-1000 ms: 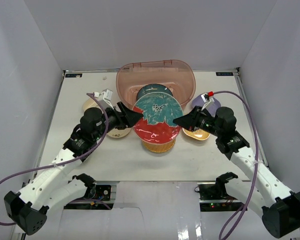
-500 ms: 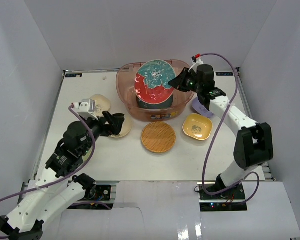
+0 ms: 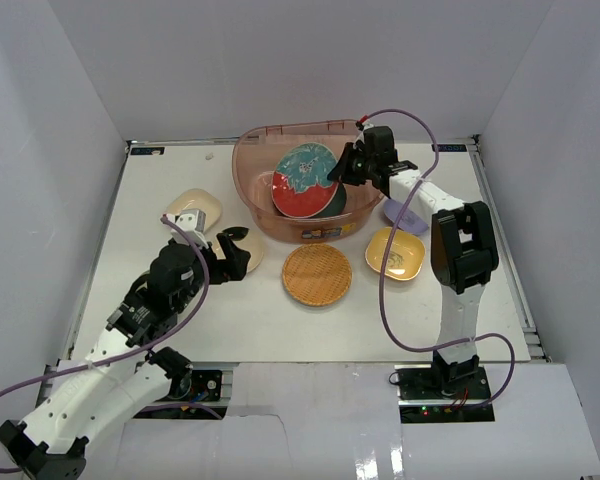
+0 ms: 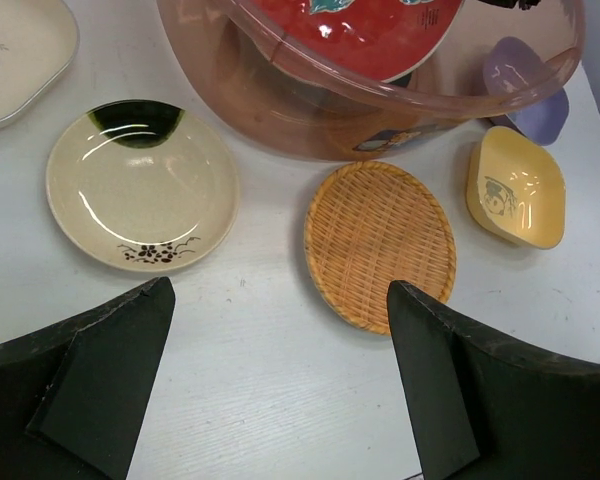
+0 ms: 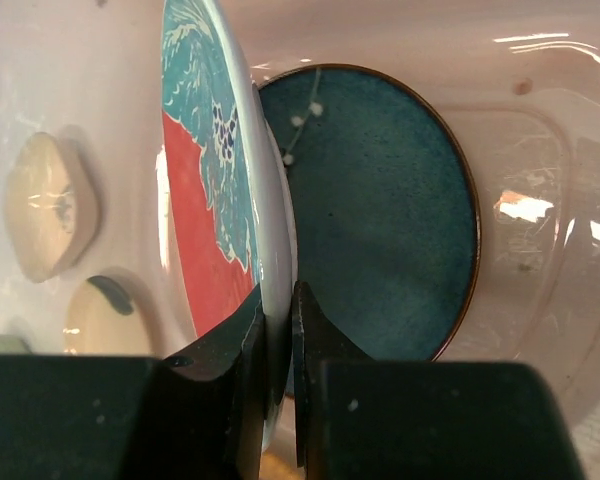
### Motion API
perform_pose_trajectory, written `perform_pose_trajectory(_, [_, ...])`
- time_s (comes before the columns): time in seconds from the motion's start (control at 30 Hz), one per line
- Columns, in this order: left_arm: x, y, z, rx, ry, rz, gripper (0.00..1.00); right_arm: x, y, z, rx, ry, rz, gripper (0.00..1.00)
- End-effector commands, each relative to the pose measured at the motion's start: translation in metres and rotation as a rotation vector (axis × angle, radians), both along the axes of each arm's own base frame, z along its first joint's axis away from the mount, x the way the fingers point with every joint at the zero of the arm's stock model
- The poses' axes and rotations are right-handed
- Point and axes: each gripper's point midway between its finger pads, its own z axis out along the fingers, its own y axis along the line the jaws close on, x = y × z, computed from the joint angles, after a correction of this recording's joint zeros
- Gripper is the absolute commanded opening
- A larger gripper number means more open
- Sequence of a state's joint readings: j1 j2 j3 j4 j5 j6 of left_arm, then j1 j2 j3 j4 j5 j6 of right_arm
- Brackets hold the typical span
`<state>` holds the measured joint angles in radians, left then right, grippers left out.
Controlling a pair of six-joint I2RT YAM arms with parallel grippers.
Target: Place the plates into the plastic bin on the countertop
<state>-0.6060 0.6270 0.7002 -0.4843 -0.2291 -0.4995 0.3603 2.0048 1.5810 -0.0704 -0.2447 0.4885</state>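
Red plate w/ teal flower (image 3: 305, 183) sits lower now inside the plastic bin (image 3: 300, 127), tilted over the teal plate (image 5: 380, 210); my right hand (image 3: 339, 172) still pinches its rim. Left hand (image 3: 235, 250), wide & empty, hangs near the bin's front. Release next.

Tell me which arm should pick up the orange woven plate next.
Left. The left end effector is open and free near the woven plate, while the right end effector is shut on the red plate in the bin.
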Motion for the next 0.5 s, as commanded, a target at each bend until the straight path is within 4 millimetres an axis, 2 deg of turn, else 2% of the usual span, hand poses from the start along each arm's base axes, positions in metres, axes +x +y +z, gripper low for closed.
perform_pose_trajectory(0.0, [0.003, -0.003, -0.002, -0.002, 0.008, 0.006, 0.98, 0.029, 0.018, 0.081, 0.1, -0.224, 0.031, 0.08])
perform_pose_trajectory(0.03, [0.004, -0.003, -0.002, -0.004, 0.007, 0.007, 0.98, 0.03, 0.018, 0.069, 0.089, -0.202, 0.032, 0.08])
perform_pose_trajectory(0.17, [0.005, -0.002, -0.002, -0.01, 0.012, 0.02, 0.98, 0.032, 0.014, 0.052, 0.055, -0.182, 0.023, 0.08])
perform_pose_trajectory(0.23, [0.006, -0.002, -0.001, -0.01, 0.014, 0.026, 0.98, 0.03, 0.012, 0.043, 0.034, -0.163, 0.016, 0.14])
perform_pose_trajectory(0.27, [0.008, -0.002, -0.002, -0.004, 0.019, 0.033, 0.98, 0.031, 0.009, 0.039, 0.018, -0.159, 0.006, 0.26])
perform_pose_trajectory(0.4, [0.014, 0.001, 0.0, -0.009, 0.03, 0.077, 0.98, 0.028, 0.002, 0.02, -0.061, -0.114, 0.018, 0.55])
perform_pose_trajectory(0.47, [0.018, 0.001, 0.006, -0.019, 0.019, 0.096, 0.98, 0.027, 0.0, 0.012, -0.095, -0.084, 0.026, 0.65])
